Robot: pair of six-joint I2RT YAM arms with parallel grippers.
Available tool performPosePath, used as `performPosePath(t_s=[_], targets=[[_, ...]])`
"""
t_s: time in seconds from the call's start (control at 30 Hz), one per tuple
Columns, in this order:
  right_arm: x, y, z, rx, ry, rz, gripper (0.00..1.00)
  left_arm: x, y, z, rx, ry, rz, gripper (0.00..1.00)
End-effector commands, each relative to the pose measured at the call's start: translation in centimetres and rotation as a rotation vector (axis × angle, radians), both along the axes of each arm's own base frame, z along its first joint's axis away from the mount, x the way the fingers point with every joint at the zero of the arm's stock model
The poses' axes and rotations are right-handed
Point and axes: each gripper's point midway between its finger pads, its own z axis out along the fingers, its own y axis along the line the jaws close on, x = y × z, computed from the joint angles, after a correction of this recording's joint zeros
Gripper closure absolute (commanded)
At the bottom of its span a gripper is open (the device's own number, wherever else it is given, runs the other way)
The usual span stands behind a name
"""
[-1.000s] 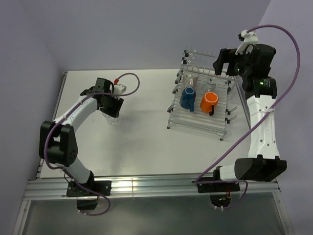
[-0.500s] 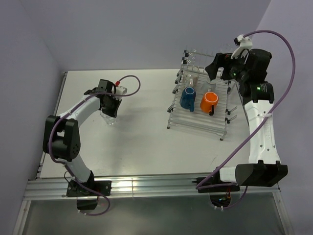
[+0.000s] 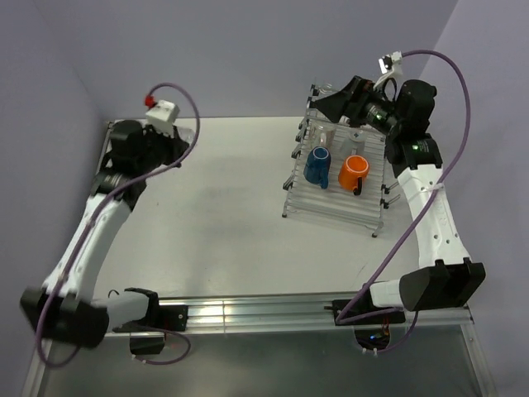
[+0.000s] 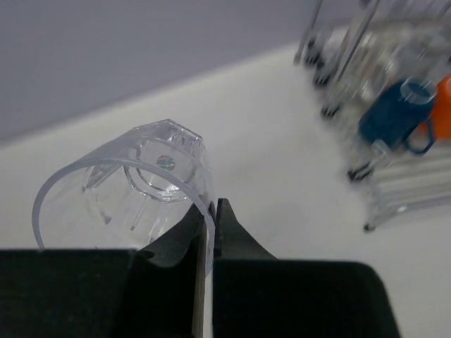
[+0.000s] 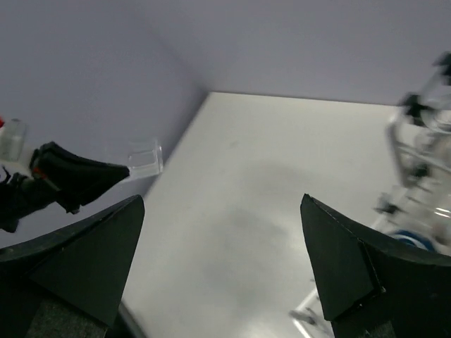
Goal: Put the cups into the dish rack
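My left gripper [image 4: 210,213] is shut on the rim of a clear glass tumbler [image 4: 134,184], which hangs tilted in the air above the table's far left. The right wrist view shows the same tumbler [image 5: 144,158] at the tip of the left fingers [image 5: 99,174]. The dish rack [image 3: 332,201] stands at the far right with a blue mug [image 3: 316,164] and an orange mug [image 3: 354,172] in it. My right gripper [image 5: 222,202] is open and holds nothing. It hovers over the rack's back edge [image 3: 332,99], facing the left arm.
The purple side wall [image 3: 41,124] runs close beside the raised left arm. The rack's upright prongs [image 3: 318,93] stand just under the right gripper. Bare white table [image 3: 223,215] lies between the arms.
The left gripper shut on the tumbler's rim and lifted it off the table, up and toward the back left. The right gripper swung left over the rack's back.
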Motion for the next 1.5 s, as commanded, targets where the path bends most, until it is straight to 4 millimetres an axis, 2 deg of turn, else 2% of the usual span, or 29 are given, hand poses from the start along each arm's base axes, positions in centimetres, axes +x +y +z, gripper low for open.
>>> performPosePath(t_s=[0.0, 0.03, 0.07, 0.1, 0.13, 0.17, 0.2, 0.23, 0.27, 0.3, 0.37, 0.4, 0.43, 0.47, 0.5, 0.53, 0.57, 0.63, 0.67, 0.73, 0.77, 0.87, 1.03, 1.07, 1.17, 1.37, 1.47], targets=[[-2.4, 4.3, 2.5, 0.226, 0.007, 0.168, 0.0, -3.8, -0.3, 12.7, -0.157, -0.495, -0.041, 1.0], [-3.0, 4.7, 3.2, 0.26, -0.013, 0.187, 0.0, -4.7, -0.7, 12.0, -0.157, -0.53, -0.083, 1.0], [-3.2, 5.7, 3.3, 0.293, -0.04, 0.216, 0.0, -6.8, -0.4, 15.1, -0.165, -0.678, -0.1, 1.0], [-3.6, 6.3, 3.6, 0.36, -0.006, 0.229, 0.0, -7.5, -0.2, 15.7, -0.151, -0.739, -0.103, 1.0], [-3.9, 6.8, 3.9, 0.396, -0.008, 0.243, 0.0, -7.9, -0.2, 15.0, -0.154, -0.763, -0.103, 1.0], [-4.3, 7.3, 5.2, 0.436, -0.061, 0.266, 0.0, -9.6, 0.3, 17.5, -0.168, -0.884, -0.099, 1.0], [-4.4, 8.2, 4.6, 0.51, -0.007, 0.275, 0.0, -10.2, 0.5, 18.2, -0.176, -0.931, -0.091, 1.0], [-4.2, 8.9, 4.9, 0.521, -0.015, 0.279, 0.0, -10.6, 0.6, 18.0, -0.182, -0.956, -0.087, 1.0], [-4.2, 9.8, 4.8, 0.509, 0.001, 0.289, 0.0, -11.4, 1.1, 19.0, -0.203, -1.002, -0.065, 1.0], [-5.2, 11.5, 5.7, 0.523, -0.008, 0.343, 0.0, -12.3, 1.2, 20.2, -0.221, -1.063, -0.067, 1.0], [-5.2, 13.2, 5.9, 0.533, 0.0, 0.376, 0.0, -13.2, 0.8, 20.6, -0.233, -1.099, -0.104, 1.0], [-5.6, 14.0, 6.7, 0.539, -0.012, 0.397, 0.0, -13.8, 0.6, 21.0, -0.241, -1.126, -0.123, 1.0], [-5.9, 15.8, 6.4, 0.539, 0.004, 0.434, 0.0, -14.1, 0.2, 20.9, -0.237, -1.136, -0.149, 1.0], [-6.3, 16.4, 7.4, 0.542, -0.015, 0.455, 0.0, -14.6, -0.1, 21.0, -0.228, -1.157, -0.174, 1.0], [-6.5, 17.2, 7.5, 0.539, -0.012, 0.474, 0.0, -15.3, -0.6, 21.3, -0.217, -1.192, -0.213, 1.0], [-6.6, 18.9, 6.6, 0.533, 0.03, 0.5, 0.0, -15.5, -0.9, 21.3, -0.205, -1.213, -0.223, 1.0], [-6.8, 19.6, 7.2, 0.537, 0.026, 0.515, 0.0, -15.5, -0.9, 21.5, -0.202, -1.227, -0.218, 1.0], [-6.4, 21.2, 6.4, 0.547, 0.076, 0.526, 0.0, -15.6, -1.2, 22.0, -0.186, -1.263, -0.214, 1.0], [-6.8, 22.0, 7.1, 0.558, 0.075, 0.544, 0.0, -15.7, -1.3, 22.2, -0.182, -1.277, -0.216, 1.0], [-6.5, 23.1, 6.8, 0.574, 0.105, 0.559, 0.0, -16.2, -1.8, 22.4, -0.152, -1.322, -0.233, 1.0], [-7.0, 23.6, 7.6, 0.587, 0.098, 0.58, 0.0, -16.2, -2.0, 22.3, -0.137, -1.334, -0.238, 1.0], [-7.4, 24.4, 9.0, 0.612, 0.064, 0.618, 0.0, -16.5, -2.7, 21.8, -0.084, -1.376, -0.243, 1.0], [-8.7, 25.8, 9.9, 0.616, 0.002, 0.695, 0.0, -16.5, -3.5, 21.7, -0.096, -1.382, -0.243, 1.0], [-9.3, 25.8, 10.7, 0.628, -0.049, 0.722, 0.0, -16.3, -3.5, 21.7, -0.116, -1.369, -0.237, 1.0], [-11.2, 26.4, 11.3, 0.625, -0.15, 0.801, 0.0, -16.2, -3.2, 22.4, -0.182, -1.341, -0.218, 1.0], [-12.1, 26.6, 11.3, 0.621, -0.183, 0.837, 0.0, -16.0, -2.4, 23.6, -0.32, -1.261, -0.166, 1.0], [-12.5, 26.4, 12.3, 0.625, -0.222, 0.853, 0.0, -15.9, -2.3, 23.8, -0.377, -1.215, -0.158, 1.0]])
